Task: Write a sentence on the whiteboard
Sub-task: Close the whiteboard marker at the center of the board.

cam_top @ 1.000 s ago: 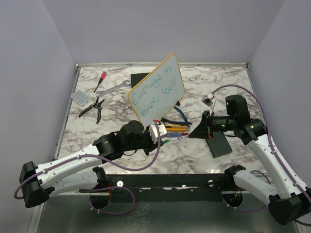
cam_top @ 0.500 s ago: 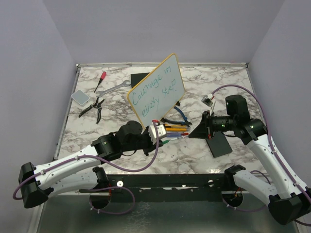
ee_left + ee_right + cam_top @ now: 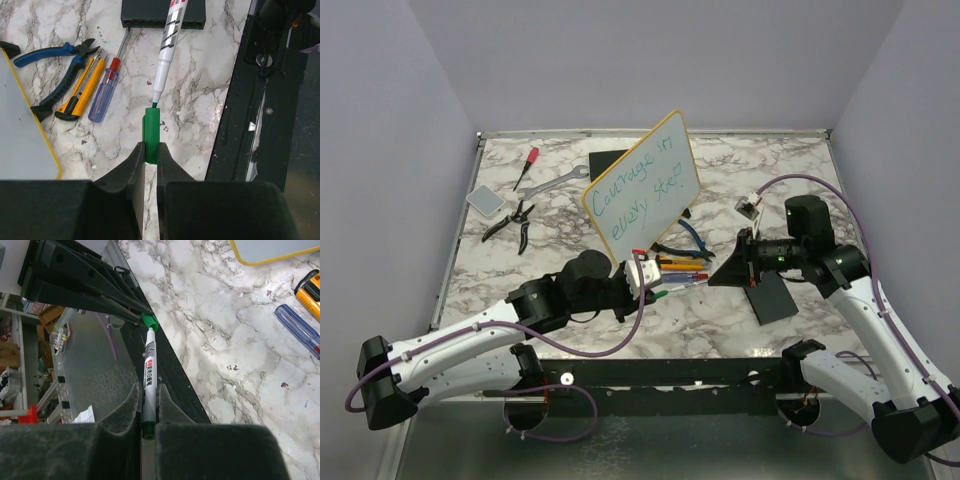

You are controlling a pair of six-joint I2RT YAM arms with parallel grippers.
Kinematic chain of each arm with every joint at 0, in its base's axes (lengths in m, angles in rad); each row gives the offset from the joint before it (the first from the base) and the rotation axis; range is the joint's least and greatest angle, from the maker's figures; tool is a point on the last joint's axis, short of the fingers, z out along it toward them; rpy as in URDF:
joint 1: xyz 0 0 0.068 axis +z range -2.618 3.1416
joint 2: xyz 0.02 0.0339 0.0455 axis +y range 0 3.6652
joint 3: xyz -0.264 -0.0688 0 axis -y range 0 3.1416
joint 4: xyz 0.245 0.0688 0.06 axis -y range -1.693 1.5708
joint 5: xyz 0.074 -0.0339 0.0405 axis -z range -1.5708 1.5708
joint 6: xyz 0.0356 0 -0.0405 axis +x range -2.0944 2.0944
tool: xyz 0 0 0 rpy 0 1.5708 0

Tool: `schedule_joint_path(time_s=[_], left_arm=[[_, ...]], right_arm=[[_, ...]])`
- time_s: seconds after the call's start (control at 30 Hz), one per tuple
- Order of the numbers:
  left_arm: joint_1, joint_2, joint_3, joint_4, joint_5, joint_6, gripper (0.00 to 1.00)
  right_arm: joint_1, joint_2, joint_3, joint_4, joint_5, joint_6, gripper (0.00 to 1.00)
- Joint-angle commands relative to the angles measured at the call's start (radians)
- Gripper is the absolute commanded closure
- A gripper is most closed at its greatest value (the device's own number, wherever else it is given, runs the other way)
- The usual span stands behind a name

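Two parts to mate: left jaws pinch the green cap (image 3: 151, 135), right jaws clamp the marker (image 3: 149, 370), tip just at the cap mouth. Keep them coaxial and push straight, no side load. Whiteboard (image 3: 625, 238) stands tilted mid-frame on the worktop (image 3: 720, 312); sentence (image 3: 635, 185) reads roughly "Courage in every step". Barrel print is red/black, unreadable.

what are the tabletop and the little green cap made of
The white grey-veined tabletop looks like marble, though probably printed laminate: flat veining, faint gloss. The small green marker cap is likely moulded plastic: uniform opaque colour, smooth satin surface.
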State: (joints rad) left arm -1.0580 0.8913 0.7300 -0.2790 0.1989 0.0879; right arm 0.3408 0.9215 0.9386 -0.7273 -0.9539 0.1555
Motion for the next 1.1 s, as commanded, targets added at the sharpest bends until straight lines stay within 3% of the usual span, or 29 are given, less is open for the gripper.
schedule_joint_path(time_s=[0.0, 0.47, 1.07], left_arm=[[-0.006, -0.023, -0.012, -0.001, 0.026, 0.012, 1.00], [-0.008, -0.051, -0.014, 0.007, 0.059, 0.015, 1.00], [-0.010, -0.080, -0.006, 0.029, 0.101, 0.014, 1.00]], right_arm=[[-0.003, -0.004, -0.005, -0.007, -0.048, -0.008, 0.99], [-0.004, 0.007, -0.007, -0.003, -0.064, -0.007, 0.99], [-0.002, 0.042, -0.044, 0.046, -0.232, 0.031, 1.00]])
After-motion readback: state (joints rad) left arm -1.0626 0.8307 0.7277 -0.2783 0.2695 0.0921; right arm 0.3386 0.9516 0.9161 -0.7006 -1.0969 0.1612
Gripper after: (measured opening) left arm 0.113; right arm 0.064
